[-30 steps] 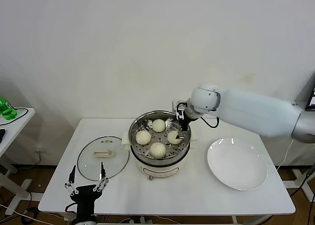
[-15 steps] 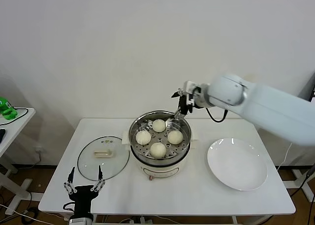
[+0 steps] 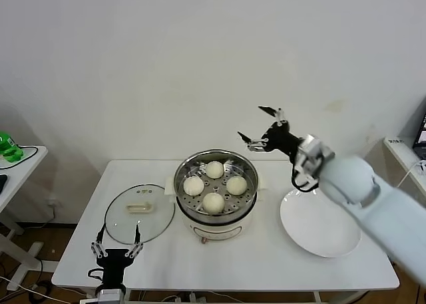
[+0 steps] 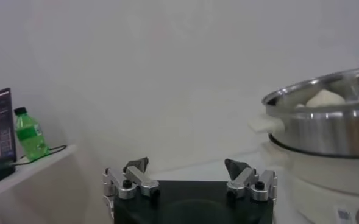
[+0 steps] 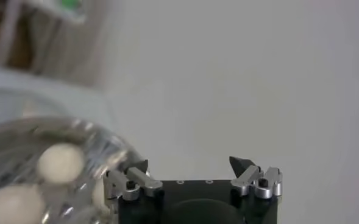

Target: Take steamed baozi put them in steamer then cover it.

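Several cream-white baozi [image 3: 213, 201] lie on the perforated tray inside the steel steamer [image 3: 184, 168] at the table's middle. Two of them show blurred in the right wrist view [image 5: 60, 163]. The glass cover [image 3: 138, 213] with its cream handle lies flat on the table to the left of the steamer. My right gripper [image 3: 258, 126] hangs open and empty in the air above and right of the steamer. My left gripper [image 3: 118, 244] stands open and empty at the table's front edge, just in front of the cover. In the left wrist view the steamer [image 4: 325, 115] sits to the right of the left gripper [image 4: 187, 165].
An empty white plate [image 3: 320, 222] lies on the table's right side. A small side table with a green bottle [image 3: 6, 146] stands at the far left. The wall is close behind the table.
My right gripper has lifted out of the steamer and swung up and to the right, leaving the fourth baozi on the tray. The left gripper has moved down a little.
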You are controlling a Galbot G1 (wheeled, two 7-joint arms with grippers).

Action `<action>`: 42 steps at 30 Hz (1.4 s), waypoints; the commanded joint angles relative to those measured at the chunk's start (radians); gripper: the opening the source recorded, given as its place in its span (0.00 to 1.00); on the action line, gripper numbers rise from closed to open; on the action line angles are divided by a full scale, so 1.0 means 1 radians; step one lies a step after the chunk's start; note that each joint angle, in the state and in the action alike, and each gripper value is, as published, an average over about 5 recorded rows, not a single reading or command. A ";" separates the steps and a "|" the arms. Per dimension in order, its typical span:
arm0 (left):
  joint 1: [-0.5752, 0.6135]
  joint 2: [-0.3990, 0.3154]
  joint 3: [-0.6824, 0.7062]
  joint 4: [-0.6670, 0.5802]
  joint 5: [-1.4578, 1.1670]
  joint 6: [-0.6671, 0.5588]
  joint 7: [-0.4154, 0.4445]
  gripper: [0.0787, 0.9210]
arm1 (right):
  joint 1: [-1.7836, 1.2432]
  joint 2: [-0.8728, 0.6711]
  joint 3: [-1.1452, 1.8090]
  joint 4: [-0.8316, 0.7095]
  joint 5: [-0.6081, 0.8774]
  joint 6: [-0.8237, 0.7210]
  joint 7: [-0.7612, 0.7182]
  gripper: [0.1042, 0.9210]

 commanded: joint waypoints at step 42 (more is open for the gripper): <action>-0.488 0.190 0.100 0.623 0.756 -0.042 0.086 0.88 | -1.090 0.667 0.811 0.005 -0.021 0.617 -0.222 0.88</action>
